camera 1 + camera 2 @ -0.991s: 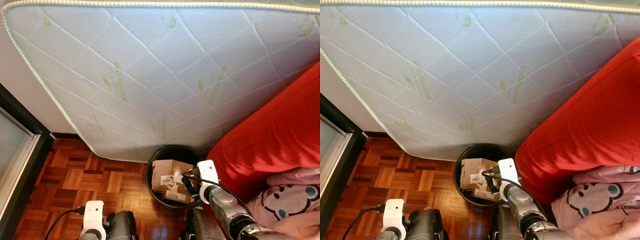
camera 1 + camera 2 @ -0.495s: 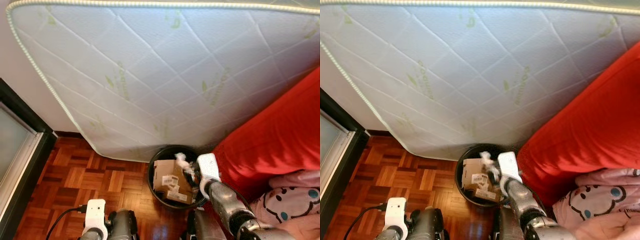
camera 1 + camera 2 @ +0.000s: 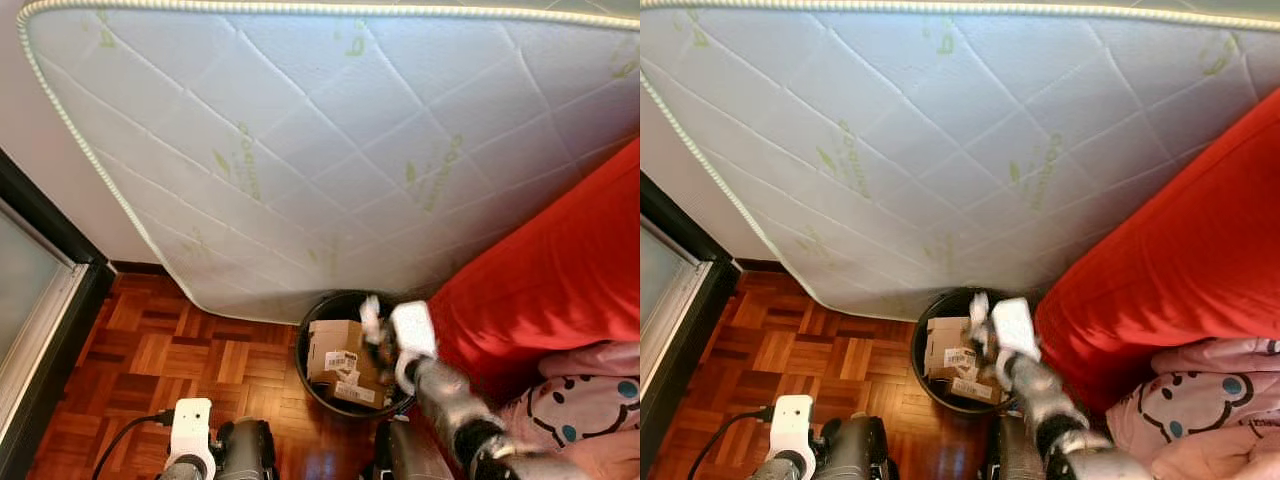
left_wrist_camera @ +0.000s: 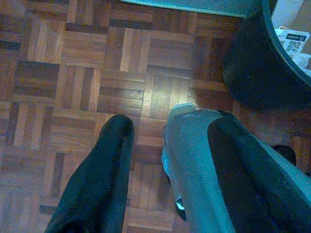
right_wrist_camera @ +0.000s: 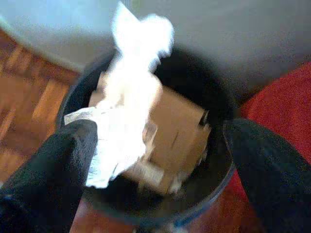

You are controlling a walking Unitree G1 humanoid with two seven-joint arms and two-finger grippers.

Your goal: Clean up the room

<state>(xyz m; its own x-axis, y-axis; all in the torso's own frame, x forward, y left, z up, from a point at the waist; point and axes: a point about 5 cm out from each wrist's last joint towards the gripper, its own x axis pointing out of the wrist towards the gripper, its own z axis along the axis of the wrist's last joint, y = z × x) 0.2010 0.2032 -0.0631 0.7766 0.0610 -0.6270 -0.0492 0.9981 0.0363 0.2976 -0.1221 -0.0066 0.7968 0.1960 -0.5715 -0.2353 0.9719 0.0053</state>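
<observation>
Your inventory of this corner:

Bin [image 3: 305, 372]: round, black, smooth-walled, standing on the floor [image 3: 150, 350] against the foot of the mattress [image 3: 330, 150] and just beside the red cover [image 3: 560, 270]. Inside it you have a brown cardboard box [image 3: 335, 352], creased, with white printed labels on its face.

Tissue [image 5: 131, 97]: white, crumpled, thin and ragged-edged. In the right wrist view it lies between your right gripper's fingers [image 5: 48, 170], above the bin's open mouth and the box. It is blurred; you cannot tell whether either finger touches it.

Right gripper [image 3: 380, 335]: raised over the bin's rim on the side nearest the red cover, the silver arm blurred. Its two black fingers stand wide apart.

Left gripper [image 4: 170, 160]: low over the floor, near the bin's outer wall. Its fingers are spread, with a grey moulded part of the robot seen between them; they grip nothing.

Mattress: white quilted fabric, diamond stitching, pale green leaf print, corded edge; leaning tilted against the wall.

Floor: glossy wood parquet in small square blocks of reddish brown.

Red cover: smooth matt cloth over a bulky rounded form to your right. Beside it, pink fabric [image 3: 590, 400] with a cartoon face.

Dark frame [image 3: 50, 300] with frosted pane, on your left.
</observation>
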